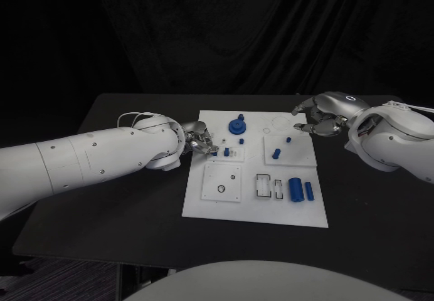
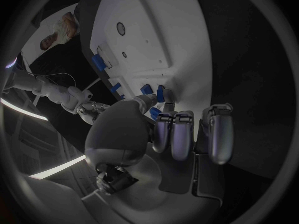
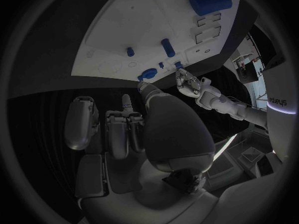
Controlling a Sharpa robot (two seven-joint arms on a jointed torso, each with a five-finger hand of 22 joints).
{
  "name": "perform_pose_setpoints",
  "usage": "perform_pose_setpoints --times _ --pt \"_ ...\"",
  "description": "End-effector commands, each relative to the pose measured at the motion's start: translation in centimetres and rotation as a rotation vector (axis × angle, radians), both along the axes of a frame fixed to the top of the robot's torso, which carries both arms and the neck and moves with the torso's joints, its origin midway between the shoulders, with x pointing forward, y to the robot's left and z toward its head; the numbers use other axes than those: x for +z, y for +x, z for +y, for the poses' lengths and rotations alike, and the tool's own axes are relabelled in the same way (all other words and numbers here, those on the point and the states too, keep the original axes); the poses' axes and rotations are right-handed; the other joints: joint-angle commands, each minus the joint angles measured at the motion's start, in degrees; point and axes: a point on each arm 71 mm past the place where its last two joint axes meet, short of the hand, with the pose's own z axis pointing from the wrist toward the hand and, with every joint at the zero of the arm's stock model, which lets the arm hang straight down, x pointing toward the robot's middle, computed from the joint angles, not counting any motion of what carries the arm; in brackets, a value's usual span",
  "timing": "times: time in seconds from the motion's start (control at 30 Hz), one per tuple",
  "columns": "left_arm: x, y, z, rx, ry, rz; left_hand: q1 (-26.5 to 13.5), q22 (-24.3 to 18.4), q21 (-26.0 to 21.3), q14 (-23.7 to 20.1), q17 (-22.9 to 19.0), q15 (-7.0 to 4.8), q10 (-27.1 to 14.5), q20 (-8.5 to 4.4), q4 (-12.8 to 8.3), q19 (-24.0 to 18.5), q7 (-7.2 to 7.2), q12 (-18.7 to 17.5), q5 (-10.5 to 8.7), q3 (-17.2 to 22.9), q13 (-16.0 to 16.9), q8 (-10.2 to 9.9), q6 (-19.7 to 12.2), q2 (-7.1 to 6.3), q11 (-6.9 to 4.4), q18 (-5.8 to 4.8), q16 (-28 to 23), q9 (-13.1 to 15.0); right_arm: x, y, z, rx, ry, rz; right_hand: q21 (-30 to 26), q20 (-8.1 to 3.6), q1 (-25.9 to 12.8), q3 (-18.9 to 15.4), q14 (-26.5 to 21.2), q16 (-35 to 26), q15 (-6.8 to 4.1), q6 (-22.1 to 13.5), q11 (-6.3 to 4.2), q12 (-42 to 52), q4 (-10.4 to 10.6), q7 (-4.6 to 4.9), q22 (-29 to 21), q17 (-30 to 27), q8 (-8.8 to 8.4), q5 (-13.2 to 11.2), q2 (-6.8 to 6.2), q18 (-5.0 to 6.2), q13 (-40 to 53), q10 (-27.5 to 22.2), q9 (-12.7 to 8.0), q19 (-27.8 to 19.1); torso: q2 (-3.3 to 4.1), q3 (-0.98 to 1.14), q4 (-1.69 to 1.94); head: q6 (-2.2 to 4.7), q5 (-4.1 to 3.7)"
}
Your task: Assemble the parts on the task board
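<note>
- The task board [image 1: 256, 207] lies flat in the middle of the black table [image 1: 108, 207], its long axis running away from the robot. The left hand [image 1: 197, 141] sits at the board's left edge, about level with its far half; the right hand [image 1: 318, 118] hovers at its far right corner.
- On the board's far part, a blue stepped part [image 1: 237, 125] stands upright, its wide, low round hub on top.
- Two small blue pegs [image 1: 226, 151] stand just beside the left hand's fingers; in the left wrist view the pegs [image 2: 154, 91] sit right at the thumb tip, but I cannot tell whether the hand touches or pinches either one.
- Toward the near right, two blue cylinders [image 1: 301, 190] lie side by side, long axes parallel with the board's length, well apart from both hands.
- A small blue peg [image 1: 276, 152] stands on the right-hand raised plate.
- The right hand's fingers [image 3: 118, 129] are curled inward with nothing visible in them, over the dark table beside the board.
</note>
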Motion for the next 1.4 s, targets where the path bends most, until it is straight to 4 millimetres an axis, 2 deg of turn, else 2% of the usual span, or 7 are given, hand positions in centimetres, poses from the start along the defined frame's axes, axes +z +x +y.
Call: perform_pose_setpoints --times 0.03,0.2,0.23,0.33,0.77,1.17,1.4 --pt "-0.5 -0.19 0.15 -0.003 0.01 0.025 -0.45 10.87 -0.24 5.95 15.08 0.42 6.07 0.57 -0.07 0.78 -0.05 -0.03 -0.29 -0.3 15.05 0.37 -0.32 0.08 0.27 0.08 0.15 1.33 -0.17 -0.02 -0.16 -0.017 -0.006 0.008 -0.15 0.03 0.59 0.01 6.0 0.17 0.53 0.42 0.3 0.15 -0.43 0.0 10.28 15.1 -0.24 -0.04 0.0 0.06 15.1 5.87 -0.1 -0.23 0.02 -0.01 0.02 0.0 0.04" --pt "-0.52 -0.17 0.19 -0.004 0.01 0.026 -0.52 10.88 -0.25 5.95 15.08 0.43 6.07 0.58 -0.04 0.78 -0.01 -0.03 -0.53 -0.36 15.05 0.36 -0.34 0.16 0.28 0.08 0.15 1.32 -0.18 -0.02 -0.15 -0.017 -0.006 0.008 -0.15 0.03 0.59 0.01 6.0 0.17 0.53 0.42 0.3 0.15 -0.43 0.0 10.28 15.1 -0.24 -0.04 0.0 0.06 15.1 5.87 -0.1 -0.23 0.11 0.02 -0.05 0.0 0.12" --pt "-0.52 -0.18 0.19 -0.005 0.011 0.027 -1.12 10.87 -0.33 5.95 15.08 0.5 6.07 0.66 0.4 0.74 0.08 -0.03 -2.48 -0.78 15.05 0.31 -0.35 0.47 0.37 0.09 0.15 1.27 -0.18 -0.02 -0.15 -0.017 -0.006 0.008 -0.15 0.03 0.59 0.01 6.0 0.17 0.53 0.42 0.3 0.15 -0.43 0.0 10.28 15.1 -0.24 -0.04 0.0 0.06 15.1 5.87 -0.1 -0.23 0.11 0.02 -0.04 0.0 0.12" --pt "-0.55 -0.19 0.17 -0.007 0.011 0.028 -1.37 10.87 -0.41 5.95 15.08 0.54 6.07 0.7 0.54 0.7 0.12 -0.03 -3.67 -1.16 15.05 0.24 -0.38 0.65 0.43 0.11 0.15 1.24 -0.19 -0.01 -0.15 -0.017 -0.006 0.008 -0.16 0.03 0.66 0.05 6.0 0.17 0.53 0.44 0.3 0.15 -0.52 0.0 10.28 15.1 -0.26 -0.04 0.0 0.06 15.1 5.87 -0.13 -0.23 0.14 0.03 -0.05 0.0 0.14" --pt "-0.62 -0.26 0.11 -0.013 0.012 0.033 -1.67 10.85 -0.53 5.95 15.08 0.59 6.07 0.74 0.7 0.64 0.21 -0.03 -4.32 -1.56 15.05 0.1 -0.47 0.6 0.48 0.14 0.15 1.17 -0.24 -0.01 -0.16 -0.018 -0.007 0.009 -0.2 0.03 0.73 0.09 6.0 0.17 0.53 0.45 0.3 0.15 -0.6 0.0 10.27 15.1 -0.27 -0.04 0.0 0.07 15.1 5.87 -0.16 -0.25 0.13 0.03 -0.02 0.0 0.2" --pt "-0.63 -0.25 0.1 -0.016 0.008 0.031 -5.43 11.02 -0.71 5.95 15.08 1.0 6.07 1.14 4.59 0.65 0.71 -0.03 -9.07 -6.31 15.05 -1.07 0.02 1.11 0.94 0.14 0.15 0.55 -0.28 -0.01 -0.18 -0.02 -0.009 0.012 -0.28 0.03 0.8 0.13 6.0 0.17 0.53 0.46 0.3 0.15 -0.67 0.0 10.25 15.1 -0.28 -0.03 0.01 0.08 15.1 5.87 -0.18 -0.28 0.13 0.03 -0.01 0.0 0.22" --pt "-0.68 -0.22 0.21 -0.012 0.013 0.035 -11.39 11.13 -0.92 5.95 15.08 1.23 6.07 1.32 5.17 0.64 0.83 -0.03 -10.19 -10.88 15.05 -1.96 0.5 4.03 1.16 0.18 0.15 0.2 -0.31 -0.01 -0.19 -0.021 -0.011 0.016 -0.28 0.03 0.8 0.13 6.0 0.17 0.53 0.46 0.3 0.15 -0.67 0.0 10.25 15.1 -0.28 -0.03 0.01 0.08 15.1 5.87 -0.18 -0.28 0.13 0.05 -0.02 0.0 0.3"
